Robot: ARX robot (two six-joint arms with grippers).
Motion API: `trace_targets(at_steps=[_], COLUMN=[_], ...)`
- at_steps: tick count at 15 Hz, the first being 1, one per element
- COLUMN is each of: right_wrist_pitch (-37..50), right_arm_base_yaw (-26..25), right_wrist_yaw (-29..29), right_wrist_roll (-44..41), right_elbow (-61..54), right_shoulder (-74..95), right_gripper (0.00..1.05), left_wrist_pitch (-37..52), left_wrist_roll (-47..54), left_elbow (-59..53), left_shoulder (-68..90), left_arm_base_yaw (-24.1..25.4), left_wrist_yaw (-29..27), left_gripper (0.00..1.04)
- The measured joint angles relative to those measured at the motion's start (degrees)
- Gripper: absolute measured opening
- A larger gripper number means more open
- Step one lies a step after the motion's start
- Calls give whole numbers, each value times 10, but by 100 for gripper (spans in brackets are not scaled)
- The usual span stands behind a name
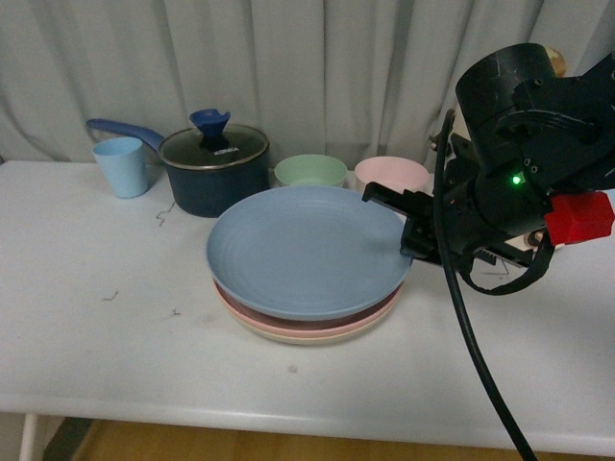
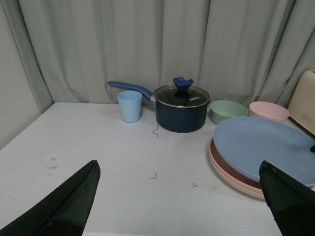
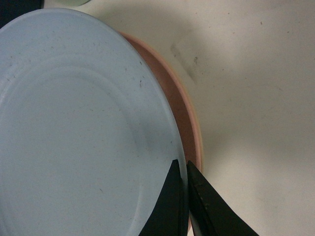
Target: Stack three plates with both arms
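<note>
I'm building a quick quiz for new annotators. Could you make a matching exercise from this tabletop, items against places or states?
Items:
1. blue plate
2. pink plate
3. blue cup
4. right gripper

Places or states:
A. left of the pot
B. top of the stack
C. pinching the top plate's rim
D. directly under the blue plate

Pairs: 1-B, 2-D, 3-A, 4-C

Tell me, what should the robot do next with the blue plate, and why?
Probably open the right gripper and let go. It pinches the blue plate by its rim, and that plate already sits tilted over the pink plate, so letting go should settle it on the stack.
</note>
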Motion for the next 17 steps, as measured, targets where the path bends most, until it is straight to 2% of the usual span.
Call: trace_targets(at_steps=[3, 4, 5, 7, 13, 15, 16, 17], right_wrist_pitch=[-12, -14, -10, 0, 60, 94, 185, 323], right_arm_base_yaw=[1, 1, 1, 0, -29, -41, -39, -38], right_wrist_yaw=[6, 6, 6, 1, -18, 4, 45, 131], right_wrist_roll=[3, 3, 3, 4, 16, 19, -8, -94], right_elbow=[15, 16, 16, 16, -28, -56, -83, -159], right_shoulder=[11, 14, 17, 13, -97, -179, -199, -240], right_gripper=[2, 6, 15, 44, 99, 98, 95, 82], left_wrist_pitch=[0, 0, 0, 0, 0, 0, 0, 0], left_wrist_roll=[0, 0, 0, 0, 0, 0, 0, 0], left_elbow=[0, 0, 0, 0, 0, 0, 0, 0], left_shoulder=[0, 0, 0, 0, 0, 0, 0, 0], left_arm_base_yaw=[0, 0, 0, 0, 0, 0, 0, 0], left_wrist_yaw=[0, 0, 0, 0, 0, 0, 0, 0], left_gripper=[98, 98, 98, 98, 98, 98, 98, 98])
